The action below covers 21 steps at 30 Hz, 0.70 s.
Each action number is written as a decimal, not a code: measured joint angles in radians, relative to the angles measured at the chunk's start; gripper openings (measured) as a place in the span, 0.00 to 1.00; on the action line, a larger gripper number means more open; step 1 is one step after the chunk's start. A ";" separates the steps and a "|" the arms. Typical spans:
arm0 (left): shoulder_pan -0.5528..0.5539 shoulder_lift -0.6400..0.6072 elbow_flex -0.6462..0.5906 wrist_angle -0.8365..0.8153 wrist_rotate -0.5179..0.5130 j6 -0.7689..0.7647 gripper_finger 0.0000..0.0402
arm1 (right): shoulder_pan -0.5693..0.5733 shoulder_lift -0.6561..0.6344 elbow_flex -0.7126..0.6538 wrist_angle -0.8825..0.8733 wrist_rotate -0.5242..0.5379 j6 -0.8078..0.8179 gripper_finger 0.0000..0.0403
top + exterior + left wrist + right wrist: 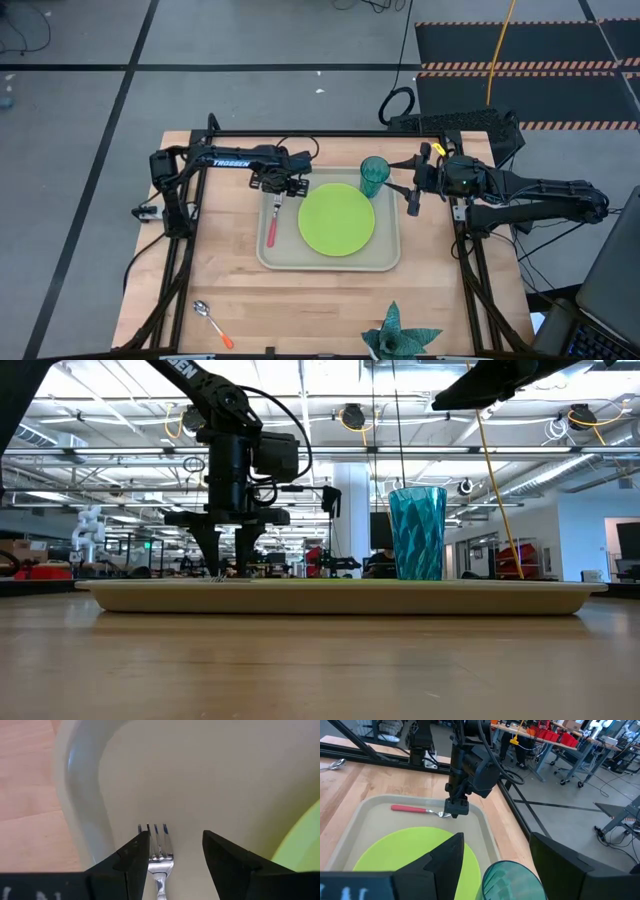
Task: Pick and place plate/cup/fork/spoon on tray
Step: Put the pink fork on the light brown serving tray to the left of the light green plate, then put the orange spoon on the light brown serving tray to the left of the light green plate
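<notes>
- Left gripper (278, 193) low over fork (273, 222) tines, fingers apart, nothing gripped.
- Fork lies on tray (330, 263), beside plate (336, 219).
- Right gripper (412, 192) open, empty, near cup (374, 176).

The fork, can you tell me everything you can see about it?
The fork is small, with shiny silver tines and a red-pink handle. It lies flat in the beige tray, along the left side, just beside the lime-green plate without touching it. Its tines point toward the far rim. The left gripper hangs right over the tines, fingers open on either side, not squeezing it.
</notes>
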 joint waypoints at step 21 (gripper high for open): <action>0.000 0.000 0.000 -0.046 -0.010 -0.001 0.46 | 0.000 0.000 0.000 -0.002 0.000 0.000 0.54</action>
